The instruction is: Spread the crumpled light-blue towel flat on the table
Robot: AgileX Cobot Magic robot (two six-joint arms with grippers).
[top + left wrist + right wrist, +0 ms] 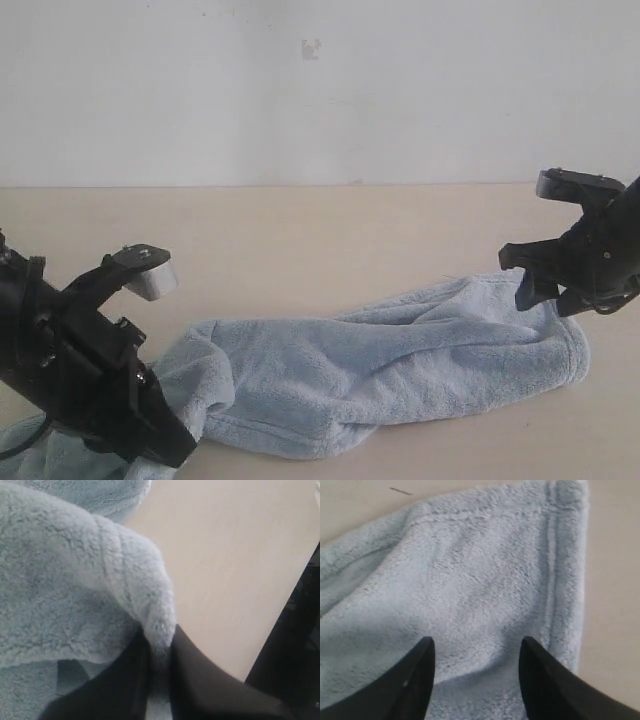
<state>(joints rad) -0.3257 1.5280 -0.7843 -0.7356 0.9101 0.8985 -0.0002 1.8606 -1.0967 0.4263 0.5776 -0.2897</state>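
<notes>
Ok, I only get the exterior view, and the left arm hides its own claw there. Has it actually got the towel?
Observer: Yes. The left wrist view shows the left claw shut on a bunched fold of the towel.
Operator: And the right one, open or shut?
Observer: The right claw is open and grips nothing, with cloth showing between its fingers.
Operator: Which part of the cloth?
Observer: An end of it. The stitched hem runs just beside one finger.

Bright, soft, even light washes the wall (320,90) out almost to white. The towel (400,360) throws only a thin, faint shadow on the table (300,230). The exterior view is hazy and low in detail. In the wrist views the left gripper (160,635) and right gripper (476,642) are soft-edged black shapes, while the towel's pile is fairly sharp.
</notes>
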